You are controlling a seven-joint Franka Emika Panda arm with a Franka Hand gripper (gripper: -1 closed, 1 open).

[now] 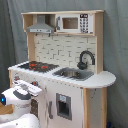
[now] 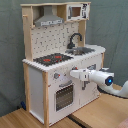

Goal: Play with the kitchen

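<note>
A: Where does the kitchen [image 1: 65,70] [image 2: 62,60] stand?

B: In both exterior views it stands upright on a wooden tabletop [image 2: 95,112] against a grey curtain [image 1: 116,45]. It is white with light-wood sides. The hob [image 1: 36,65] [image 2: 51,59] with red rings sits at one end of its counter, the sink [image 1: 73,74] [image 2: 82,50] and black faucet [image 1: 85,59] [image 2: 74,39] at the other. Above are the grey hood [image 1: 40,25] [image 2: 48,19] and the small microwave [image 1: 72,22] [image 2: 76,11].

A: And the arm?

B: The white arm [image 1: 15,102] [image 2: 107,80] reaches in at the front panel, below the counter edge under the hob. In the second exterior view its gripper [image 2: 73,74] points toward the second exterior view's left, level with the knobs and just above the windowed oven door [image 2: 63,95]. In the first exterior view the gripper [image 1: 31,88] lies across the front just below the left end of the counter.

A: Are the fingers touching anything?

B: They are right at the panel, beside the knob row, but I cannot tell whether they touch it.

A: Wide or narrow?

B: I cannot tell; the tip reads as one pale shape in both exterior views.

A: Anything else on the front?

B: A small dark dispenser panel [image 1: 62,105] under the sink.
</note>
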